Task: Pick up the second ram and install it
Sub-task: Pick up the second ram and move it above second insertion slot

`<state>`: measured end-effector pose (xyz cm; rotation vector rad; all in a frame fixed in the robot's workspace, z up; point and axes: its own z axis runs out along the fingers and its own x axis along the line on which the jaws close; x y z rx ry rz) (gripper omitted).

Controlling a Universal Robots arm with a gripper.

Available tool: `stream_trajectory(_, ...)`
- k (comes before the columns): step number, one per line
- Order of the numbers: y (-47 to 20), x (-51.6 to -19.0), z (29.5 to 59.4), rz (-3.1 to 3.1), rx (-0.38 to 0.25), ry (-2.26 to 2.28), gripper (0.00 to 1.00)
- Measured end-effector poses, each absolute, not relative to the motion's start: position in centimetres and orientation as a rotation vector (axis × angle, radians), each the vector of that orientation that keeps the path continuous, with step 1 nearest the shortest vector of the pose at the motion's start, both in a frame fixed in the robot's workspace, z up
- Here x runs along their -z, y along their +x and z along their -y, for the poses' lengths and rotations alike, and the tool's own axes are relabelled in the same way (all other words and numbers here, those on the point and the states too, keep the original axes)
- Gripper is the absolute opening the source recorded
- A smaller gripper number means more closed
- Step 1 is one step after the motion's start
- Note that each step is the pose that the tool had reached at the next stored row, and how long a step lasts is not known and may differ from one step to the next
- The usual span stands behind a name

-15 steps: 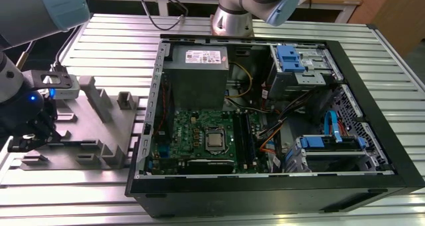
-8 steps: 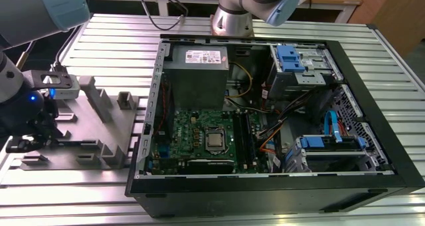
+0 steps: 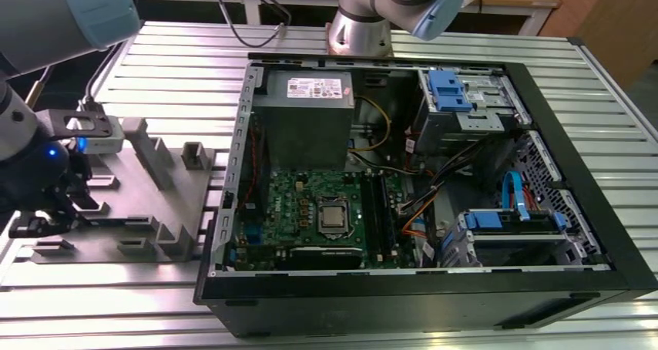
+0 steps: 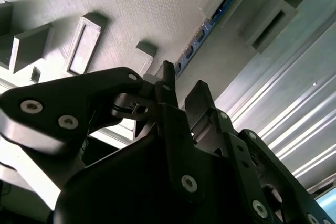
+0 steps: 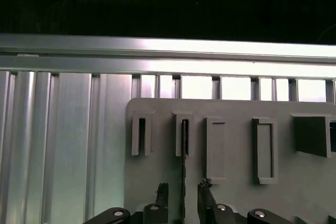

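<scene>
- Closest to the lens in the second wrist view is my claw (image 4: 183,80). Its black fingers (image 4: 168,74) are apart, one on each side of the second ram (image 4: 207,27), and neither visibly presses on it.
- That stick stands on its thin edge in a slotted holder of the grey tray (image 5: 236,198). The tray sits at the exterior view's left on the slatted table (image 3: 154,49).
- First risk, as I judge it: if I am not centred on the stick, closing would shove it sideways and tilt or jam it in its holder.
- A grip that is off-centre on so thin and flat a piece could let it pivot or slip once it leaves the tray.
- Further right stands the open computer case (image 3: 411,304). One of its walls rises between the tray and the motherboard (image 3: 298,203), so a low carry might clip it.
- Right again, the black slots (image 3: 375,211) are narrow. A tilted stick would not seat, and I cannot tell which slot is free.
- Loose cables (image 3: 417,227) just beside those slots could snag.
</scene>
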<state>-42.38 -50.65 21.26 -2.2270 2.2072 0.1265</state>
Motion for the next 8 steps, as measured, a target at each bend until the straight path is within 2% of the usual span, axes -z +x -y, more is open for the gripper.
stream_trajectory(8, -42.38, -20.43, 50.64, -2.139, -0.127, -2.296, 0.33)
